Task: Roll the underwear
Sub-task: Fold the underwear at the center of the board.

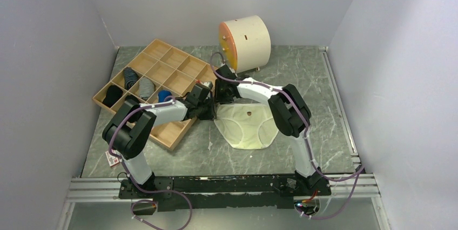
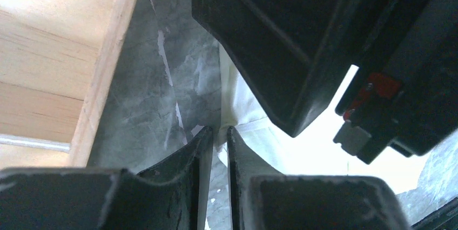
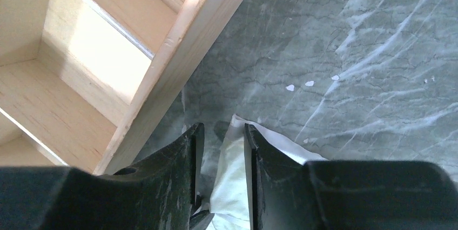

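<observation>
Cream cotton briefs [image 1: 246, 127] flat on green marble tabletop [image 1: 324, 133], waistband at 12 o'clock. At its 10 o'clock corner, left end effector [image 2: 217, 132] and right end effector [image 3: 222, 128] have jaws narrow astride the fabric; can't tell if either grips.

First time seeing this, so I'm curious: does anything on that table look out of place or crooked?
The wooden compartment tray sits skewed, diagonal to the green marbled table's edges. A small red-and-white tag lies stray by the near left edge. Nothing looks spilled or damaged.

Right arm [image 1: 289, 112] is covering underwear [image 1: 246, 130] waistband's right end. Glare is washing out fabric in left wrist view. Tray [image 3: 178, 52] is running off both wrist frames.
</observation>
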Available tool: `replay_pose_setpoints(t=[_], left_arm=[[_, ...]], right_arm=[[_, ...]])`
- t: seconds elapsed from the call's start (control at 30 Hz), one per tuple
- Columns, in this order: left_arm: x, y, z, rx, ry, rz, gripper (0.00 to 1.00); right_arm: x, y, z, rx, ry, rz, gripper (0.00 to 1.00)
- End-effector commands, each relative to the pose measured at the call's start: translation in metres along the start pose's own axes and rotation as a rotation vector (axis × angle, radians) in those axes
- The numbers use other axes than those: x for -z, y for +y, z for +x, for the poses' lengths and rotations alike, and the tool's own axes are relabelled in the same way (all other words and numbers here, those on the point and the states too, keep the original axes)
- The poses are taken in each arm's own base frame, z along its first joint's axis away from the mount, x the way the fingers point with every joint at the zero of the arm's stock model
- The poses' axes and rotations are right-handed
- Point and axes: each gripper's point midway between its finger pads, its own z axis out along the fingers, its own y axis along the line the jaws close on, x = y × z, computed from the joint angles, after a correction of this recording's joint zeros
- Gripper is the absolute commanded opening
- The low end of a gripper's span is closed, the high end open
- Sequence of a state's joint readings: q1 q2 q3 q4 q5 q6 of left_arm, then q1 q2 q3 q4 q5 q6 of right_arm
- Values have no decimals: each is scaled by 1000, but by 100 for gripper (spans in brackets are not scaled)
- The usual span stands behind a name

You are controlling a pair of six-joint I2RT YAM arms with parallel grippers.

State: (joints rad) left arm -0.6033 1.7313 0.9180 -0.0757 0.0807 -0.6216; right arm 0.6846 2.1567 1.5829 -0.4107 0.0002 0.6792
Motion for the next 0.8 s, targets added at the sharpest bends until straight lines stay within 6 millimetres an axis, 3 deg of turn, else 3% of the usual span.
replay_pose_setpoints(t=[0.0,0.2,0.4,0.47,0.63,0.77], left_arm=[[-2,15,19,3,55,-43,23],[1,14,20,21,44,-31,25],[2,12,21,40,37,-18,30],[2,12,20,41,34,-20,35],[2,9,18,46,27,-11,39],[-2,11,21,54,39,-20,34]], right_arm=[[-6,-5,3,46,-3,66,36],[-11,-11,8,61,-1,132,21],[-9,-6,4,72,-10,118,8],[-9,-3,3,74,-7,103,0],[-7,5,-1,64,-13,74,0],[-6,5,-2,50,-12,67,0]])
